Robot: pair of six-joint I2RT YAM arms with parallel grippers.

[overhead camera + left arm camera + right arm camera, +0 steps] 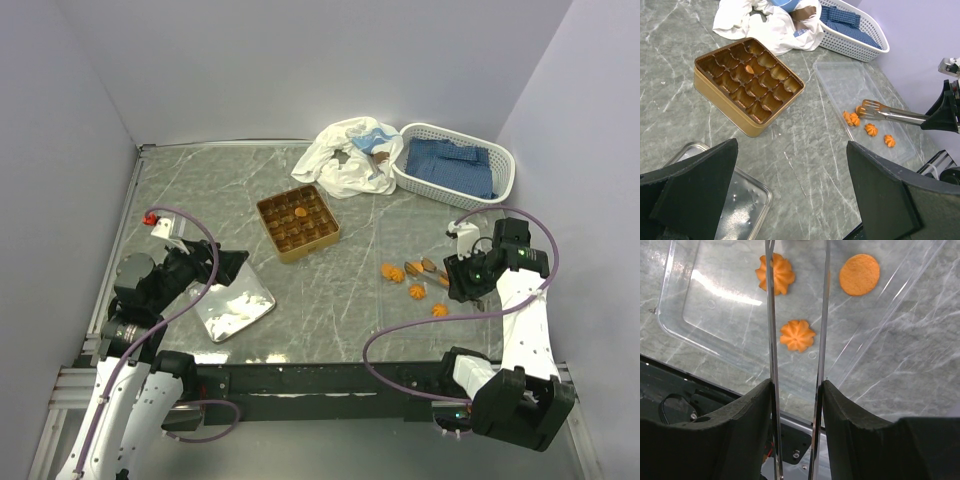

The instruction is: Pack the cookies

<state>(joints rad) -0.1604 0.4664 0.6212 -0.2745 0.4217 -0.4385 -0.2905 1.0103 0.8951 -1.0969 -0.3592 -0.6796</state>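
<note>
Table (330, 300): a grey marbled surface is filling most of the overhead view.
Basket (437, 190): a white slatted basket is sitting at the upper right, holding a folded blue cloth (455, 165).
White cloth (345, 160): it is lying crumpled just left of the basket, at upper centre.
Tin (722, 100): a square golden-brown tin, divided into small cups, is sitting at centre, slightly left.
Clear tray (840, 85): a shallow transparent tray is lying at right of centre, below the basket.
Metal tray (232, 300): a shiny tray is lying at lower left, below the tin.
Left gripper (790, 165): it is hovering at lower left with its jaws spread wide, gripping nothing.
Right gripper (796, 390): it is sitting at right, clamping its jaws on metal tongs (890, 114), whose two arms are standing apart and reaching over the clear tray.
Cookies (797, 335): small orange-brown biscuits, some flower-shaped with ridged petals, one flat and round (859, 274), are lying scattered on the clear tray, while one is sitting in a cup of the tin (748, 69).
</note>
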